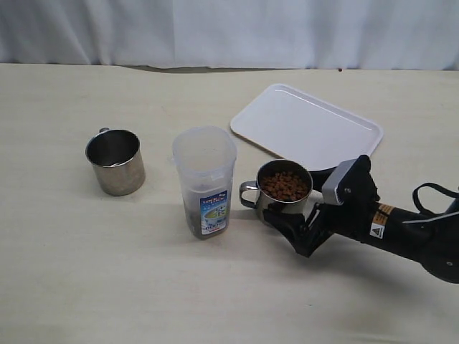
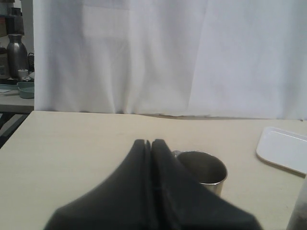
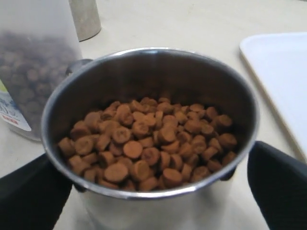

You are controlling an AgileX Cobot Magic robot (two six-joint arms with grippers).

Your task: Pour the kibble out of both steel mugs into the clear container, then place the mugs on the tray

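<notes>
my right fingers stand wide apart, flanking the steel mug of kibble on the desk, beside the clear container. slick, rigid, weighty: i'd squeeze mid-wall. my left fingers are closed, empty.

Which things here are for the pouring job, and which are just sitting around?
For the job: full steel mug, its kibble, empty steel mug, clear container, white tray.
Just sitting around: white curtain, dark flask and teal bowl on the far side table.
</notes>
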